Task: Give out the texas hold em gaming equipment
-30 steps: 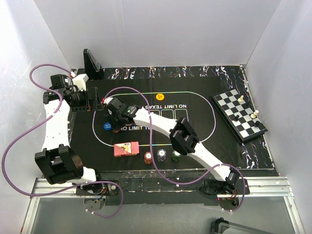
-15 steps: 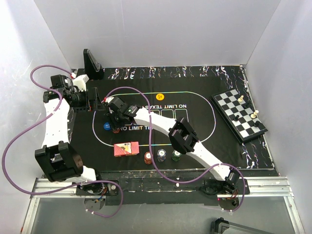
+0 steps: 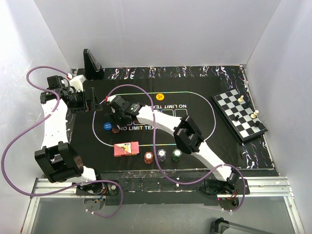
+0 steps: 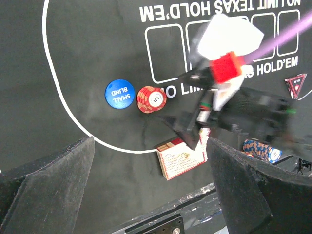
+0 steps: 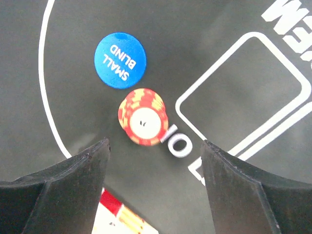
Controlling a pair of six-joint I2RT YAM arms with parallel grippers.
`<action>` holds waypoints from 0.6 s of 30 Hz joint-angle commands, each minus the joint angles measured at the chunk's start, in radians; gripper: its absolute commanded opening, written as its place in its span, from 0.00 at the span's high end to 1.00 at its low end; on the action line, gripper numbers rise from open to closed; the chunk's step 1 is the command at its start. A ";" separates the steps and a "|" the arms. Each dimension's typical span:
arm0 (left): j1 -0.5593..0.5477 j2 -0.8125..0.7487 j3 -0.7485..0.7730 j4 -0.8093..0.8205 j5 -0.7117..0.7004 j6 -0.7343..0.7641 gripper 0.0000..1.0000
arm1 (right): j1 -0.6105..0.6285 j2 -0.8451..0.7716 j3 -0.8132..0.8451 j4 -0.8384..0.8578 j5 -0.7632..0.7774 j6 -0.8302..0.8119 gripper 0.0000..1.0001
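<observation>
A red-and-yellow chip stack (image 5: 143, 123) stands free on the black mat beside the blue "SMALL BLIND" disc (image 5: 120, 60). My right gripper (image 5: 155, 146) hovers just above and behind the stack, open, with nothing between its fingers. From above, the right gripper (image 3: 113, 117) is over the red stack (image 3: 116, 129) and the blue disc (image 3: 107, 126). The red card box (image 3: 126, 148) lies nearer, with three chip stacks (image 3: 161, 155) in a row to its right. My left gripper (image 4: 150, 141) is open and empty, high at the mat's left end. A triangular marker (image 4: 296, 85) lies on the mat.
A chessboard (image 3: 239, 114) with pieces sits at the right of the mat. An orange chip (image 3: 159, 95) lies at the oval's far side. A black stand (image 3: 91, 62) rises at the back left. White walls close in on three sides.
My right gripper has opened wider, let go of the red chip stack and drawn back a little. The left arm has shifted slightly to the left.
</observation>
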 commanded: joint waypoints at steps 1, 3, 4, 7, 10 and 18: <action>0.007 -0.060 0.030 -0.019 -0.022 0.021 0.00 | -0.017 -0.271 -0.092 -0.031 0.066 -0.052 0.16; 0.007 -0.062 0.027 -0.031 -0.033 0.035 0.00 | -0.017 -0.387 -0.224 -0.016 0.058 -0.080 0.15; 0.007 -0.062 0.024 -0.033 -0.036 0.036 0.00 | -0.017 -0.441 -0.305 -0.003 0.039 -0.091 0.14; 0.007 -0.077 0.014 -0.045 -0.040 0.047 0.00 | -0.010 -0.594 -0.518 0.017 -0.032 -0.117 0.12; 0.007 -0.102 0.004 -0.042 -0.047 0.053 0.00 | 0.009 -0.703 -0.678 0.007 -0.038 -0.126 0.12; 0.007 -0.129 -0.004 -0.057 -0.065 0.065 0.00 | 0.076 -0.800 -0.901 0.007 -0.063 -0.098 0.10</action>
